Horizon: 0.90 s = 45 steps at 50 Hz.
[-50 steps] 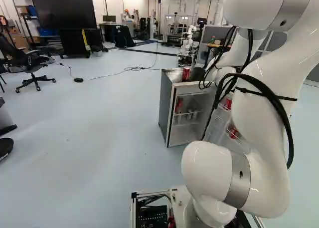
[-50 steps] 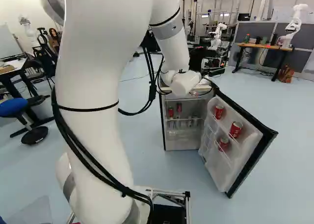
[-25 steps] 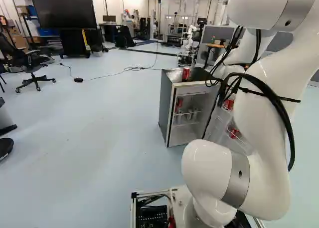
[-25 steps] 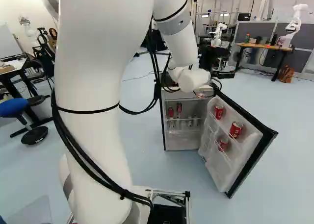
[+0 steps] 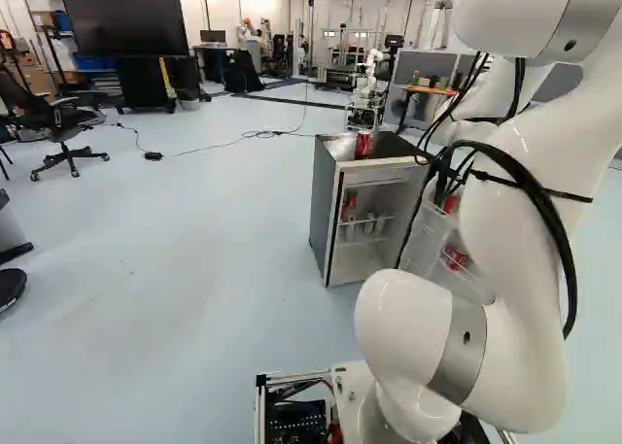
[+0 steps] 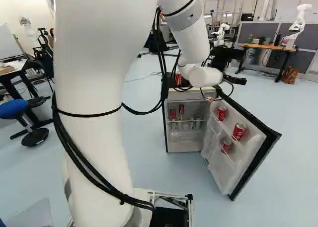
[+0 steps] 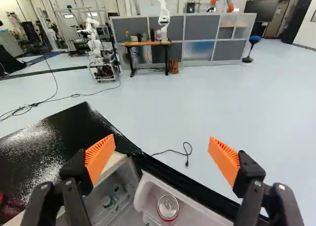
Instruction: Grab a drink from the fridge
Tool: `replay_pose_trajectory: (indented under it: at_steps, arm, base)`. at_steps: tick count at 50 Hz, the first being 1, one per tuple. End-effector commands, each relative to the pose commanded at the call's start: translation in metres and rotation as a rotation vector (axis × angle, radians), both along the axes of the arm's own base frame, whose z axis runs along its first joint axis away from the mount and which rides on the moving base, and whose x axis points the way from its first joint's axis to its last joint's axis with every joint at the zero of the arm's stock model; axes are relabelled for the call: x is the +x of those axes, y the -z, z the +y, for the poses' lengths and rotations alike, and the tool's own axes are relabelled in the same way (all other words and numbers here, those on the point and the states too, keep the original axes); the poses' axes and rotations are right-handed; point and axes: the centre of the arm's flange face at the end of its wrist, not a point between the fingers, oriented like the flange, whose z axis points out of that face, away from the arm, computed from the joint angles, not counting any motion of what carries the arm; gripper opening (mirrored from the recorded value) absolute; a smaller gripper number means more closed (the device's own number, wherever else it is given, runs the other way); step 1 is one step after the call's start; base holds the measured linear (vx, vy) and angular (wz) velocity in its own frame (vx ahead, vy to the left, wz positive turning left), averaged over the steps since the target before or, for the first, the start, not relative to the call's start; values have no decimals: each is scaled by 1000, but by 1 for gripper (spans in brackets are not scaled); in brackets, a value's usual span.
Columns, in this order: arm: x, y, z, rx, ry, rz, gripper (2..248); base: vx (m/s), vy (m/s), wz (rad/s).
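A black claw (image 6: 230, 77) is hovering above the open fridge (image 7: 47, 137), its orange-padded fingers (image 7: 101, 157) standing wide apart. Below the claw, between its fingers, a drink can (image 7: 168, 207) is standing in the fridge door (image 6: 243, 160), one of three red cans there. Another red can (image 5: 362, 144) is standing on the fridge top, to the claw's left.

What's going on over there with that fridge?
A robot arm is apparently here to fetch a drink. The fridge is open, with red cans in its door. The gripper is open and empty, above the fridge by the open door. No can has been grabbed yet; another red can stands on top of the fridge.
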Motion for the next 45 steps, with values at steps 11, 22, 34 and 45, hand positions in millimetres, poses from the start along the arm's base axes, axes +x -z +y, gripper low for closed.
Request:
replay_pose_trajectory:
  at_steps: [11,22,34,45]
  arm:
    - [-7,-3,-15,55,25,57,247]
    - [-15,-6,-30,111,48,112,247]
    - [-21,-10,-46,171,70,170,247]
    - [-25,-15,-60,225,87,218,247]
  base:
    - [0,0,0]
    - [0,0,0]
    - [0,0,0]
    - [0,0,0]
